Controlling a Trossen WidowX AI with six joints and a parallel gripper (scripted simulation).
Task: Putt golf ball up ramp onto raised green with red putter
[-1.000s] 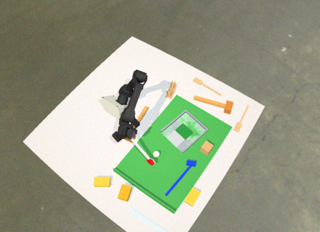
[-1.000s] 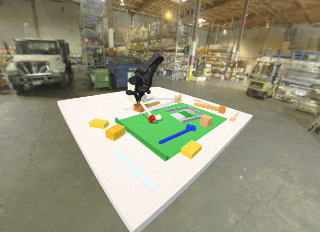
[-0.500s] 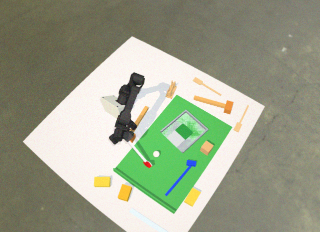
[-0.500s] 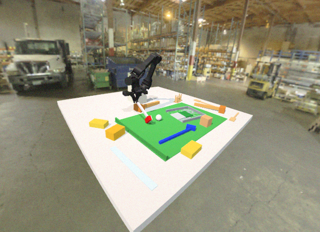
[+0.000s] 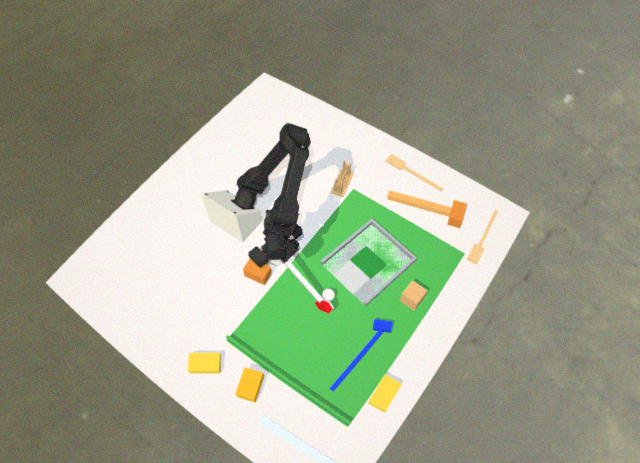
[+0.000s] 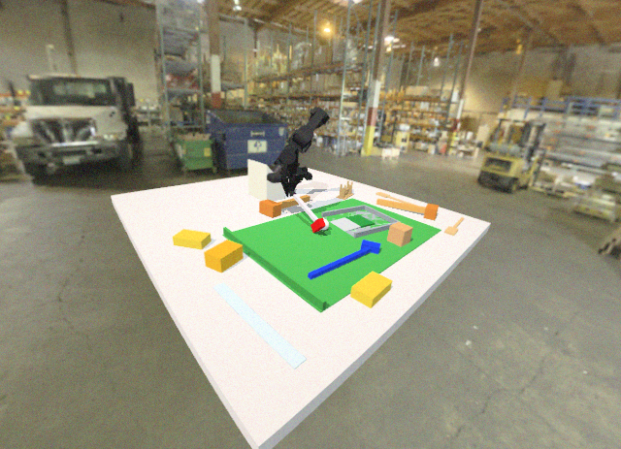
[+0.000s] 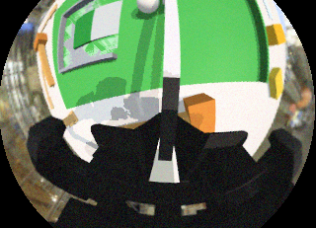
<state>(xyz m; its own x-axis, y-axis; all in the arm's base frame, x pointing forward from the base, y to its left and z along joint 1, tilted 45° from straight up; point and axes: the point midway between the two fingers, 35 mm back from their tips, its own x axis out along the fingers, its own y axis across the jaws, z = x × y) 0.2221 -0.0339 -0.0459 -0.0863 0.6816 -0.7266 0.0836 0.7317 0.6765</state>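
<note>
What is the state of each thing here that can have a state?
Tool: shut on the red putter's shaft.
Red putter: held, head low beside the ball.
Golf ball: on the flat green mat, not on the raised green.
Blue putter: lying flat, untouched.

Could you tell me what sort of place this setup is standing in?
Most likely a warehouse: tall storage racks behind the white platform, a parked truck, a blue dumpster, and a forklift on the concrete floor.
</note>
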